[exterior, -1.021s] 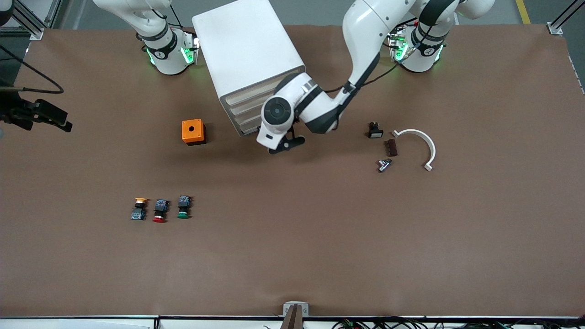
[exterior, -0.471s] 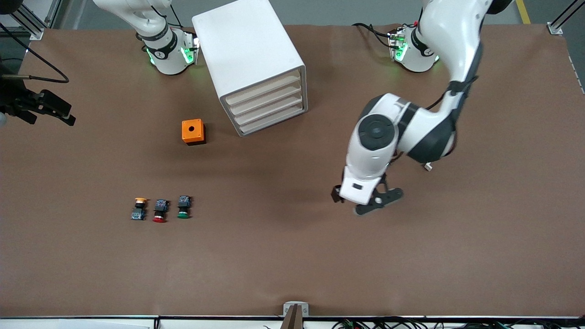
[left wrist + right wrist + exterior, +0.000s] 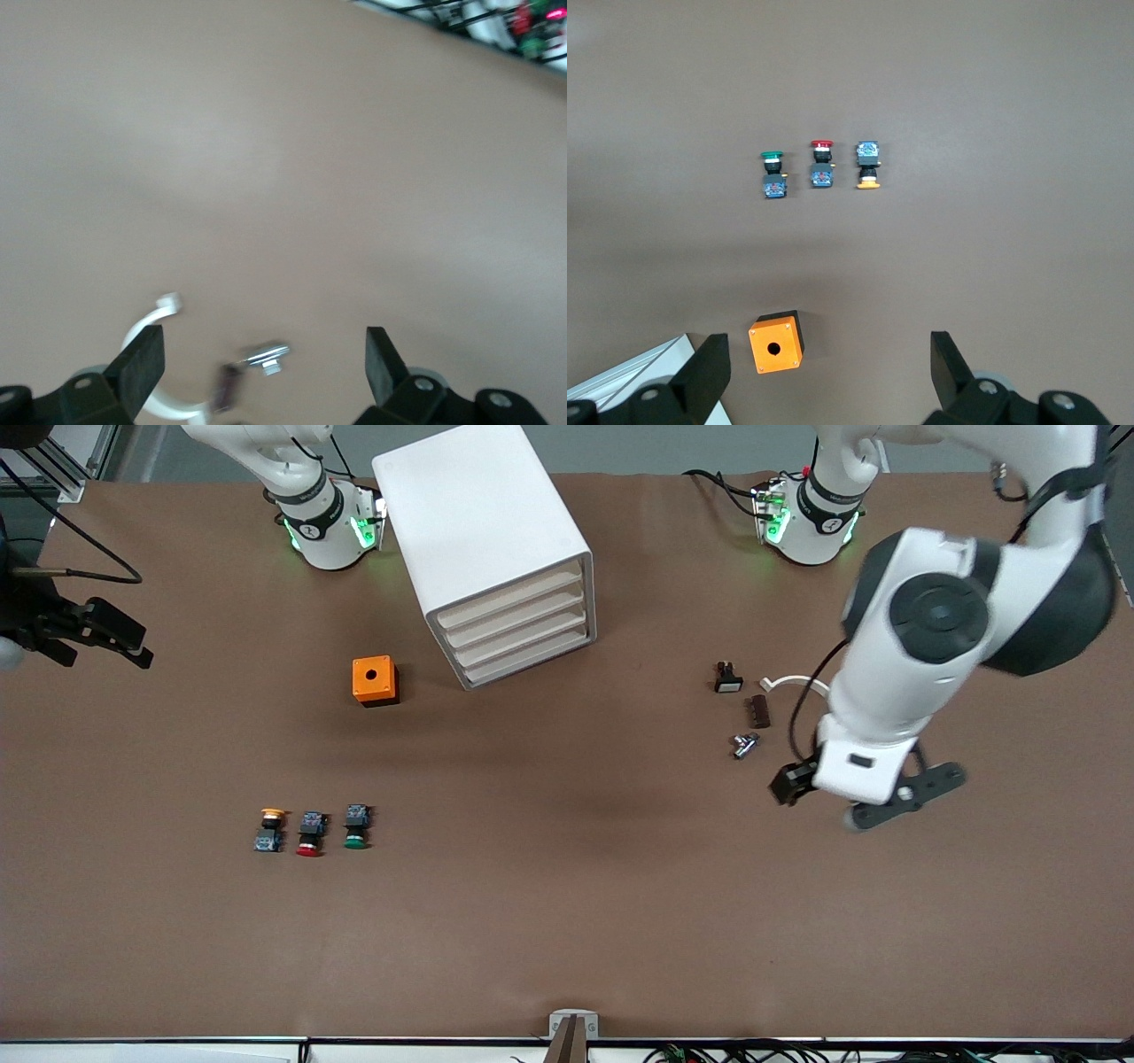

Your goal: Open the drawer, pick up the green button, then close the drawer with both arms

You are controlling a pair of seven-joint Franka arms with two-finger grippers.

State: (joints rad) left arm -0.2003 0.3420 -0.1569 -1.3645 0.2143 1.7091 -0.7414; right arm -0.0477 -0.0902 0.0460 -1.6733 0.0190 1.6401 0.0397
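The white cabinet [image 3: 483,531] stands between the arm bases, and its four stacked drawers [image 3: 518,633] are all shut. The green button [image 3: 355,828] lies on the table toward the right arm's end, beside a red-capped button [image 3: 309,835] and a yellow-capped one [image 3: 270,829]; it also shows in the right wrist view [image 3: 772,173]. My left gripper [image 3: 850,797] is open and empty, up over the table by the small parts; its wrist view [image 3: 264,372] shows them between the jaws. My right gripper [image 3: 89,633] is open and empty, high over the table's edge at its own end [image 3: 824,372].
An orange box [image 3: 374,680] with a round hole sits beside the cabinet [image 3: 777,342]. Toward the left arm's end lie a small black part [image 3: 727,678], a brown piece [image 3: 757,710], a metal piece [image 3: 744,744] and a white curved bracket [image 3: 793,682], partly hidden by the left arm.
The left arm has swung away from the cabinet front toward its own end of the table and has risen. The right gripper has barely shifted.
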